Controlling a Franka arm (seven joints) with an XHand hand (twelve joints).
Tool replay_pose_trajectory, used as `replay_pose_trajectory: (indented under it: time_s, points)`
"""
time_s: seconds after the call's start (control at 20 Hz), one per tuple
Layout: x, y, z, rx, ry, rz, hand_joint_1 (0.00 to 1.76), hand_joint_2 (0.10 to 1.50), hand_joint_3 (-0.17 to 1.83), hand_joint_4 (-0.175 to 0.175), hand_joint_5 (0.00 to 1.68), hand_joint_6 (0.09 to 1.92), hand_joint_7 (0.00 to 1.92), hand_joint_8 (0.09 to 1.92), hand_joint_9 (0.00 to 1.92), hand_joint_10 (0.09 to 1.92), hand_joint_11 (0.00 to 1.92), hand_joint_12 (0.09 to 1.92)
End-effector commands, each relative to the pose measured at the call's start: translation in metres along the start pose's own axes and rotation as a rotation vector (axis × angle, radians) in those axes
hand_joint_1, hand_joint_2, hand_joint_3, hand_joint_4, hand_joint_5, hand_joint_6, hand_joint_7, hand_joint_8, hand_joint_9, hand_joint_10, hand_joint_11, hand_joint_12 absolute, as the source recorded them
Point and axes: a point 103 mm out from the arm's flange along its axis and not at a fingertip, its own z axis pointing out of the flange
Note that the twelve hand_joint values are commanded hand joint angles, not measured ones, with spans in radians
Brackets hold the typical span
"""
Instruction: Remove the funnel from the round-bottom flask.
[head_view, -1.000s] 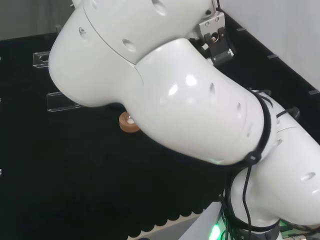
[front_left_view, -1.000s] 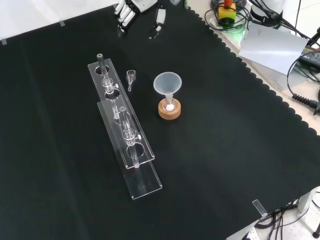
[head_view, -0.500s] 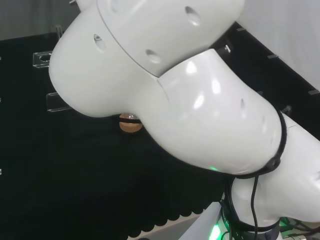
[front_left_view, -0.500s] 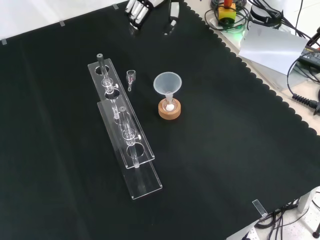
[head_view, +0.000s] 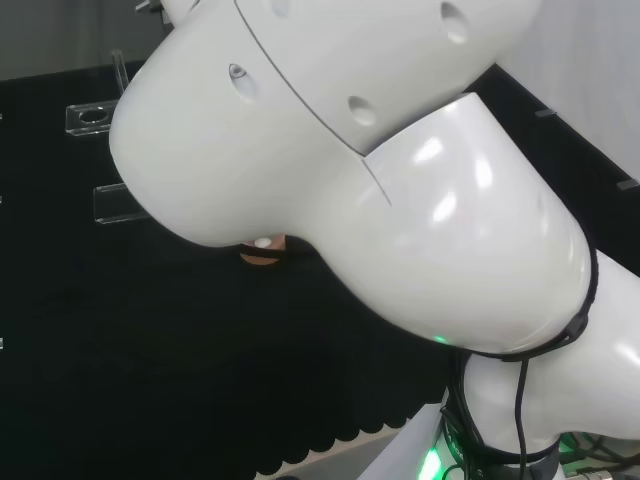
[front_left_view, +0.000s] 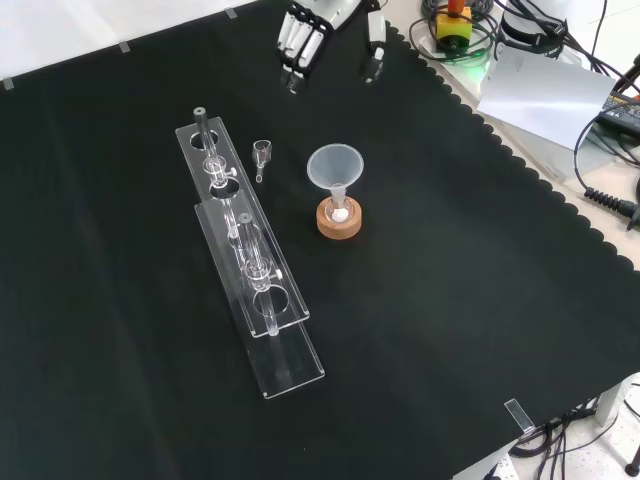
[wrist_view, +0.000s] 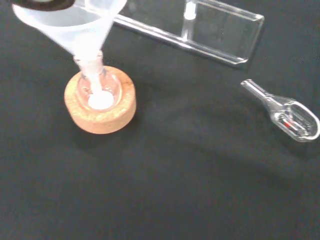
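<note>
**Operator:** So where does the funnel stand, and where is your hand?

**Observer:** You see the funnel (front_left_view: 335, 166) near the middle of the cloth in the front view, its stem down in the neck of the round-bottom flask (front_left_view: 340, 207), which sits in a cork ring (front_left_view: 339, 221). Your hand (front_left_view: 318, 32) hangs at about twelve o'clock from the funnel, well apart from it, near the cloth's far edge. Its fingers (front_left_view: 298, 45) are straight and spread, the thumb (front_left_view: 373, 50) set off to one side, and it holds nothing.

**Operator:** How do you think the funnel handles?

**Observer:** You should expect it to be light. It looks like thin, translucent, milky plastic, a wide cone narrowing to a short stem, smooth and probably a little slippery. The flask under it is small clear glass with something white at its bottom, and I judge it fragile and easy to tip out of the ring if you drag the stem sideways.

**Operator:** Where do you take hold?

**Observer:** You do best at the cone's rim or upper wall, thumb on one side and fingers opposite, then lift straight up so the stem clears the neck.

**Operator:** Anything close by?

**Observer:** You have a small clear glass stopper (front_left_view: 261, 155) lying at about nine o'clock from the funnel, and beyond it a long clear acrylic rack (front_left_view: 262, 292) with glass pieces standing in it. In the head view the arm's white link (head_view: 380, 180) covers most of the cork ring.
</note>
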Motion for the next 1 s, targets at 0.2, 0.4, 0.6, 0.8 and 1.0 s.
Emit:
replay_pose_trajectory:
  time_s: [0.2,0.4,0.6,0.8,1.0]
  points:
    - [0.035,0.028,0.007,0.085,-0.045,-0.057,0.56,0.70,0.35,-0.038,0.23,0.09,0.11,0.74,0.42,0.69,0.55,1.36]
    - [0.046,0.042,0.009,0.119,-0.072,-0.074,0.55,0.70,0.34,-0.041,0.19,0.09,0.08,0.73,0.41,0.70,0.54,1.36]
    - [0.056,0.054,0.010,0.145,-0.104,-0.086,0.54,0.70,0.32,-0.043,0.15,0.09,0.05,0.74,0.39,0.72,0.54,1.37]
    - [0.061,0.062,0.010,0.176,-0.145,-0.086,0.53,0.70,0.29,-0.041,0.12,0.09,0.01,0.75,0.34,0.76,0.52,1.38]
    - [0.063,0.068,0.011,0.215,-0.187,-0.087,0.52,0.70,0.26,-0.036,0.09,0.09,0.00,0.67,0.27,0.78,0.50,1.39]
